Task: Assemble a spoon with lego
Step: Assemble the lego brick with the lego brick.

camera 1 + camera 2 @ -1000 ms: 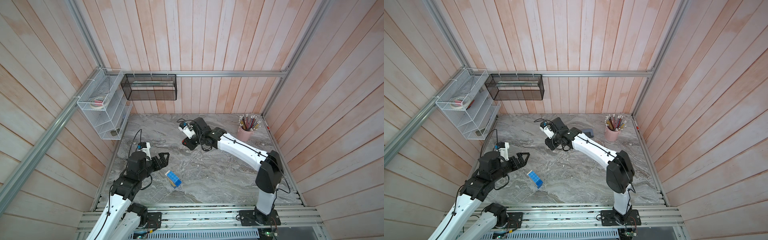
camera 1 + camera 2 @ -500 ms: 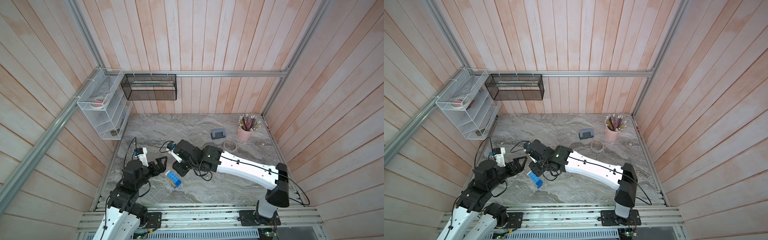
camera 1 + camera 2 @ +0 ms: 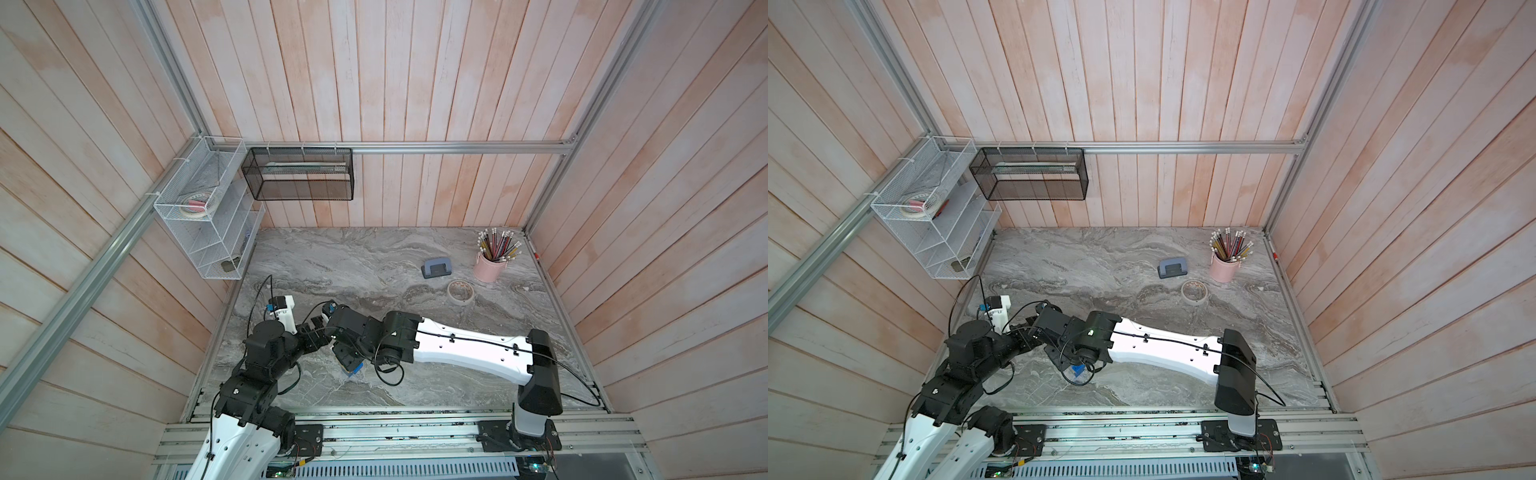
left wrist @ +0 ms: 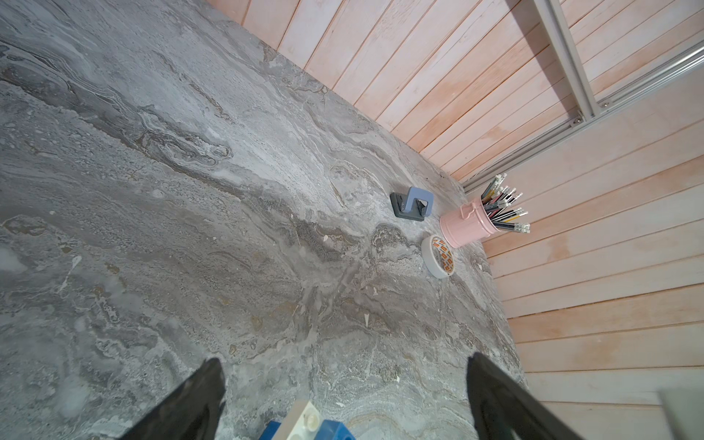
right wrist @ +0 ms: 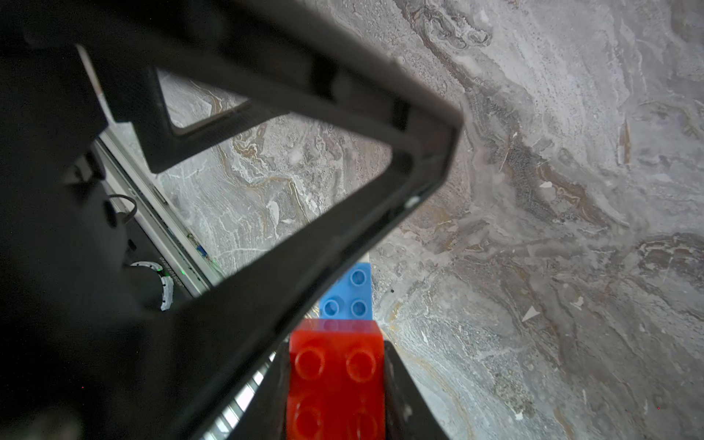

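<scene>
Right wrist view: the right gripper [image 5: 335, 343] is pinching a red studded plastic brick [image 5: 335, 384] by its two smooth side walls, studs facing the camera, jaws pressing on either flank.
Blue brick: a light blue studded plastic brick [image 5: 348, 293] is lying just beyond the red one; whether the two are touching, I cannot tell.
Spoon: the partly built spoon [image 4: 304, 419], a blue-and-white brick stack, is sitting at the near left of the grey marble table [image 3: 415, 257], peeking out in a top view as a blue corner [image 3: 352, 369] under the right wrist.
Left claw: the left gripper [image 4: 343, 360] is hanging spread wide and holding nothing, its black fingers [image 4: 183, 404] framing the stack.
Handling: these bricks are looking light, rigid and slick-sided; pinching across flat walls, square and low, is looking safest, since a tilted hold could be letting one squirt out.
Joining: studs are needing to line up before a straight press down; sideways force is risking popped joints.
Far right: a grey-blue hole punch [image 3: 436, 269], a white tape roll [image 3: 460, 291] and a pink pencil cup [image 3: 492, 268] are standing close together.
</scene>
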Controlling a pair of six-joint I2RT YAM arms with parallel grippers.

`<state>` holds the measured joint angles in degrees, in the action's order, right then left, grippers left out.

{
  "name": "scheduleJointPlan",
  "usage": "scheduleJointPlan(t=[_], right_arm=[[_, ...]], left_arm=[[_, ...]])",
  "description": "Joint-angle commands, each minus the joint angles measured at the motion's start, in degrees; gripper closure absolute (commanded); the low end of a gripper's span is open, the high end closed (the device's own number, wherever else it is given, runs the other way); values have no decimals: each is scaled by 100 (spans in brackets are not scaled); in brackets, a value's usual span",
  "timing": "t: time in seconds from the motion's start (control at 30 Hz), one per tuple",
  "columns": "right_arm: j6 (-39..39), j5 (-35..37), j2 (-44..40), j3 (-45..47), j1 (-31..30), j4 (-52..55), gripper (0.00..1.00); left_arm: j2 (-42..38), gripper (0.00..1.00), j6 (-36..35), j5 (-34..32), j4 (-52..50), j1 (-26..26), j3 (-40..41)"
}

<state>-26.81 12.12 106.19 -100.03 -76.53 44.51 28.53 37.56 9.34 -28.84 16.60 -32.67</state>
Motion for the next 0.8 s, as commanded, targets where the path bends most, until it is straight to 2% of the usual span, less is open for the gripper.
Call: scheduleJointPlan(t=[0.0, 0.2, 0.77], right_arm=[[-183, 176, -57, 307, -15, -325, 100], [-248, 199, -237, 821, -37, -750, 100], [-193, 103, -329, 1168, -44, -1058, 100]], left_arm=[[2, 0, 38, -20, -77, -26, 0], [12, 0, 68, -110, -178, -35, -93], [13, 0, -21, -131, -236, -37, -170]])
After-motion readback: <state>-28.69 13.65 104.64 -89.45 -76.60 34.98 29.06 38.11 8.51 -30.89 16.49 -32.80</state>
